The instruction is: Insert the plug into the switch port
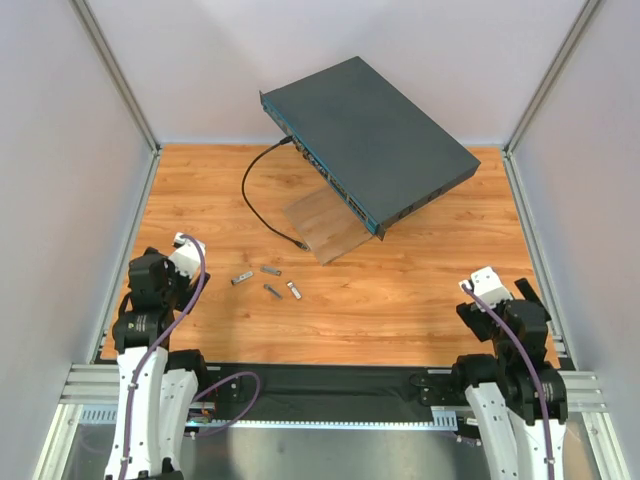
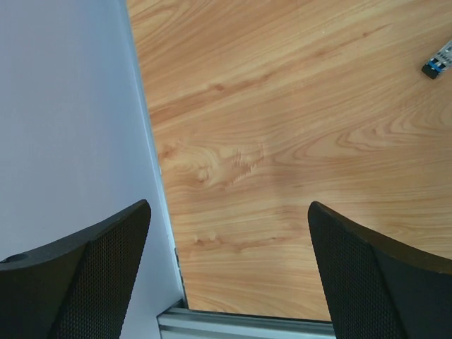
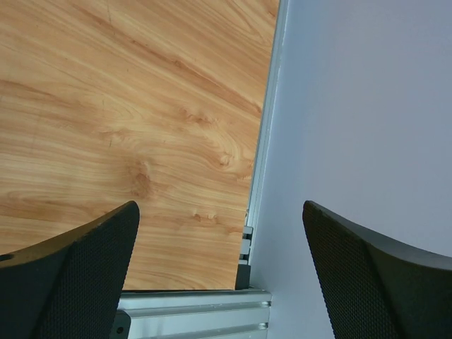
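Observation:
The switch (image 1: 370, 135), a flat dark grey box with a teal-blue front edge, lies tilted at the back with its near corner propped on a pale wooden board (image 1: 325, 228). A black cable (image 1: 247, 195) curves from the switch's front edge near its left end, down to a free plug (image 1: 300, 243) on the table beside the board. My left gripper (image 1: 152, 265) (image 2: 227, 206) is open and empty at the near left corner. My right gripper (image 1: 522, 300) (image 3: 219, 205) is open and empty at the near right corner. Both are far from the plug and the switch.
Several small metal modules (image 1: 270, 282) lie loose on the wooden table between the left arm and the board; one shows in the left wrist view (image 2: 438, 62). White walls with aluminium rails (image 2: 240, 326) (image 3: 191, 314) close in the table's sides and back.

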